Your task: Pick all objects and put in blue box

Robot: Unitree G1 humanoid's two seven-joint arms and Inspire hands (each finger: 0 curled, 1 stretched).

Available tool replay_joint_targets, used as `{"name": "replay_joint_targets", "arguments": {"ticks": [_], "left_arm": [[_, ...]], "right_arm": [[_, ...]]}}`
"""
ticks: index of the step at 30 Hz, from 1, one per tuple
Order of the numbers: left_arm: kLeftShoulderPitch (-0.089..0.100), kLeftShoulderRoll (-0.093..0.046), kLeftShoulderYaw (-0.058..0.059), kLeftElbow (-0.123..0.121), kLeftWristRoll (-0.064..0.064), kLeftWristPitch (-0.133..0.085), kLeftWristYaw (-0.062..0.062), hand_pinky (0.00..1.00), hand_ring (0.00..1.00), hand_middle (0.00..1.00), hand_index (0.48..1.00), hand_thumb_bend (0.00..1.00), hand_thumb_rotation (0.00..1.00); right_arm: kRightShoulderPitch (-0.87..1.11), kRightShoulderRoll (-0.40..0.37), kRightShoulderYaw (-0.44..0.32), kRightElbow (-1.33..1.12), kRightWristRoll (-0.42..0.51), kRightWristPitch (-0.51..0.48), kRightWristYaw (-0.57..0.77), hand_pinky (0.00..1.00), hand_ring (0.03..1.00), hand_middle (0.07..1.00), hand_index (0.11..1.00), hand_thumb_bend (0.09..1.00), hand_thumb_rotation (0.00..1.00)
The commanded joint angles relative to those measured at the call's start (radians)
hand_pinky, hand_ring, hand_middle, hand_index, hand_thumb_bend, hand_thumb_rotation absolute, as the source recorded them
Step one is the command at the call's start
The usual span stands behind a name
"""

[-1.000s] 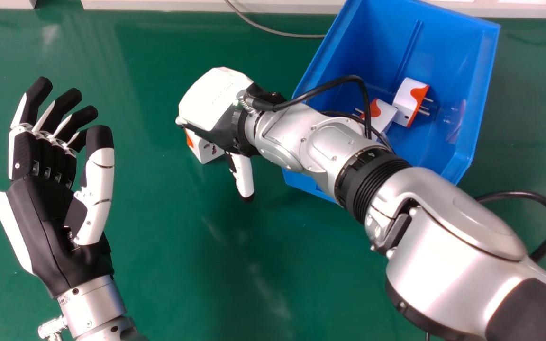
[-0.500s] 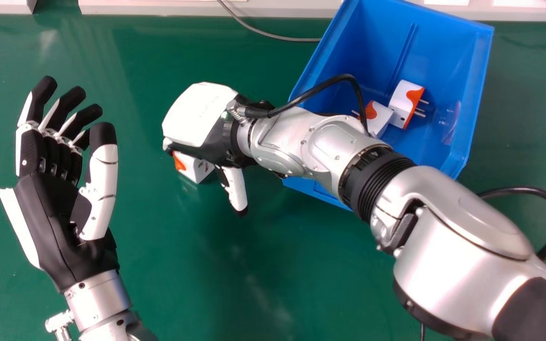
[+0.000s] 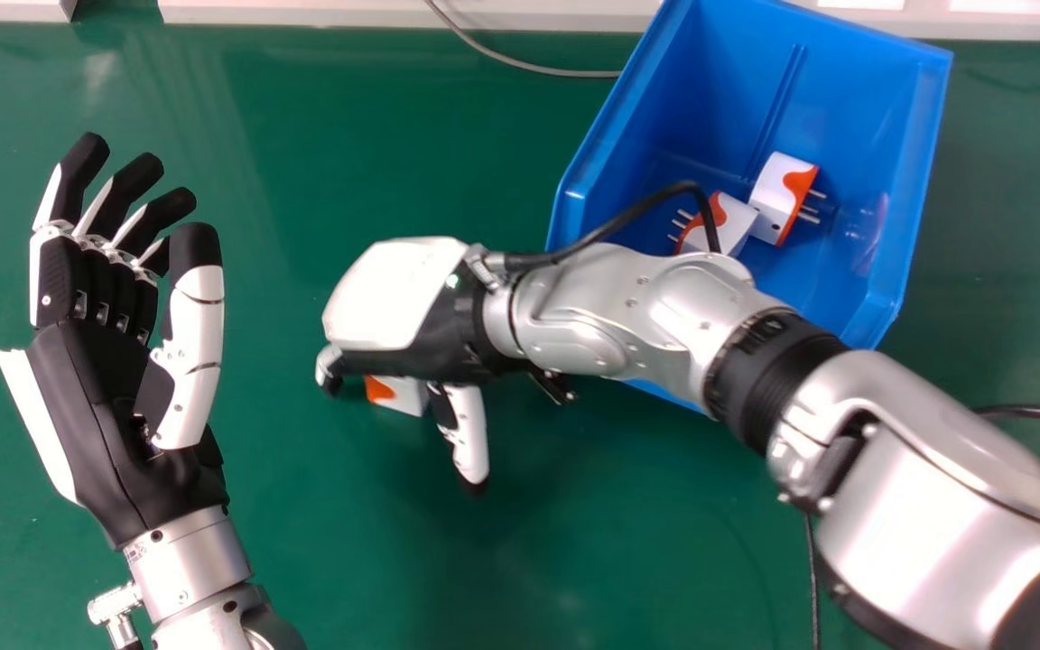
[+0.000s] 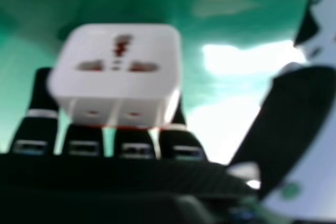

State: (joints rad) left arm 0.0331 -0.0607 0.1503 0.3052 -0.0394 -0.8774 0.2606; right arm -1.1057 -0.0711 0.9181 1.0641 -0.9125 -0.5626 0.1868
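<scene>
My right hand (image 3: 394,298) was low over the green table (image 3: 574,551), back up, roughly mid-view in the head view. Fingers released, not clenched: they pointed down on one side of a white-and-orange plug adapter (image 3: 401,395), and my thumb stuck out fairly straight on the other side. So adapter between fingers and thumb, partly under the hand. Right hand view: same adapter, socket face with its slots toward the camera, overlapping my fingers; thumb well apart from it. Can't tell whether the fingers were touching it. No grip closed round it

Adapter location: on the table side, outside the blue box (image 3: 854,99), to the box's left. Box was at the far right, tilted at an angle to the table edge. Inside it, on the floor: first boxed adapter (image 3: 728,224), prongs pointing left, and second boxed adapter (image 3: 779,194), prongs pointing right. Both white and orange, right beside each other. My silver forearm (image 3: 628,311) crossed in front of the box's near left part, black cable (image 3: 619,221) looped above it

Left hand (image 3: 114,397): left side of head view, palm sideways, fingers loosely bent, released. Also a grey cable (image 3: 529,65) along the far side of the table, running toward the box
</scene>
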Motion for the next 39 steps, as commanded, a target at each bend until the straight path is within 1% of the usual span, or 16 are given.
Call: {"name": "replay_joint_targets", "arguments": {"ticks": [1, 4, 7, 10, 14, 17, 20, 24, 25, 26, 28, 29, 31, 33, 37, 39], "left_arm": [[-0.014, -0.030, -0.008, -0.023, 0.003, -0.001, -0.011, 0.63, 0.69, 0.76, 0.807, 0.63, 0.44], [-0.019, -0.027, -0.009, -0.020, -0.005, -0.001, -0.020, 0.63, 0.69, 0.76, 0.806, 0.63, 0.44], [-0.022, -0.028, -0.006, -0.021, -0.001, 0.003, -0.020, 0.64, 0.70, 0.76, 0.807, 0.63, 0.44], [-0.023, -0.029, -0.007, -0.022, -0.006, 0.006, -0.026, 0.63, 0.69, 0.76, 0.805, 0.63, 0.44], [-0.025, -0.027, -0.007, -0.018, -0.003, 0.004, -0.029, 0.63, 0.70, 0.76, 0.804, 0.63, 0.44], [-0.025, -0.027, -0.008, -0.017, -0.009, 0.007, -0.034, 0.64, 0.70, 0.76, 0.804, 0.63, 0.44], [-0.027, -0.028, -0.007, -0.013, -0.015, 0.003, -0.039, 0.64, 0.70, 0.76, 0.806, 0.63, 0.44], [-0.027, -0.028, -0.004, -0.014, -0.014, 0.003, -0.042, 0.64, 0.70, 0.76, 0.807, 0.63, 0.44], [-0.027, -0.028, -0.003, -0.014, -0.014, 0.004, -0.043, 0.64, 0.70, 0.76, 0.807, 0.63, 0.44], [-0.026, -0.028, -0.003, -0.016, -0.015, 0.005, -0.043, 0.64, 0.69, 0.76, 0.806, 0.63, 0.44], [-0.025, -0.028, -0.004, -0.017, -0.016, 0.006, -0.045, 0.64, 0.70, 0.76, 0.805, 0.64, 0.44], [-0.025, -0.027, -0.003, -0.015, -0.016, 0.006, -0.045, 0.64, 0.70, 0.76, 0.805, 0.64, 0.44], [-0.026, -0.025, 0.000, -0.011, -0.012, 0.003, -0.043, 0.64, 0.70, 0.76, 0.805, 0.64, 0.44], [-0.027, -0.026, 0.001, -0.010, -0.011, 0.001, -0.043, 0.64, 0.70, 0.76, 0.805, 0.64, 0.44], [-0.029, -0.025, 0.001, -0.008, -0.015, 0.002, -0.047, 0.64, 0.70, 0.76, 0.806, 0.64, 0.44], [-0.030, -0.026, 0.001, -0.008, -0.013, 0.005, -0.045, 0.64, 0.70, 0.76, 0.807, 0.64, 0.44]], "right_arm": [[0.053, -0.042, 0.010, -0.031, -0.007, -0.030, 0.036, 0.65, 0.787, 0.817, 0.794, 0.911, 0.29], [0.080, -0.073, 0.000, -0.087, 0.004, -0.041, 0.056, 0.63, 0.772, 0.800, 0.777, 0.928, 0.29], [0.100, -0.096, -0.004, -0.127, 0.006, -0.046, 0.070, 0.62, 0.768, 0.795, 0.768, 0.937, 0.28], [0.112, -0.107, -0.007, -0.151, 0.003, -0.035, 0.087, 0.62, 0.762, 0.788, 0.758, 0.941, 0.28], [0.116, -0.109, -0.010, -0.166, 0.004, -0.015, 0.111, 0.62, 0.755, 0.781, 0.747, 0.937, 0.26], [0.118, -0.109, -0.013, -0.173, 0.001, -0.012, 0.106, 0.62, 0.752, 0.777, 0.744, 0.931, 0.25], [0.116, -0.108, -0.013, -0.170, -0.007, -0.019, 0.077, 0.60, 0.735, 0.761, 0.727, 0.929, 0.22], [0.105, -0.097, -0.010, -0.163, -0.012, -0.005, 0.092, 0.60, 0.733, 0.763, 0.725, 0.925, 0.20], [0.100, -0.098, -0.001, -0.165, -0.030, 0.001, 0.074, 0.60, 0.736, 0.767, 0.726, 0.921, 0.18], [0.095, -0.099, 0.007, -0.167, -0.045, 0.009, 0.064, 0.60, 0.740, 0.773, 0.728, 0.915, 0.16], [0.085, -0.100, 0.020, -0.169, -0.069, 0.025, 0.049, 0.58, 0.728, 0.761, 0.722, 0.829, 0.10], [0.080, -0.097, 0.025, -0.169, -0.078, 0.036, 0.051, 0.57, 0.721, 0.754, 0.719, 0.762, 0.07], [0.071, -0.096, 0.034, -0.176, -0.100, 0.055, 0.039, 0.57, 0.720, 0.753, 0.721, 0.719, 0.04], [0.066, -0.110, 0.038, -0.204, -0.120, 0.059, 0.015, 0.57, 0.722, 0.757, 0.726, 0.705, 0.04], [0.065, -0.132, 0.044, -0.240, -0.165, 0.058, -0.049, 0.60, 0.784, 0.824, 0.729, 0.716, 0.03], [0.066, -0.136, 0.043, -0.246, -0.180, 0.056, -0.077, 0.60, 0.798, 0.843, 0.729, 0.723, 0.03]]}}
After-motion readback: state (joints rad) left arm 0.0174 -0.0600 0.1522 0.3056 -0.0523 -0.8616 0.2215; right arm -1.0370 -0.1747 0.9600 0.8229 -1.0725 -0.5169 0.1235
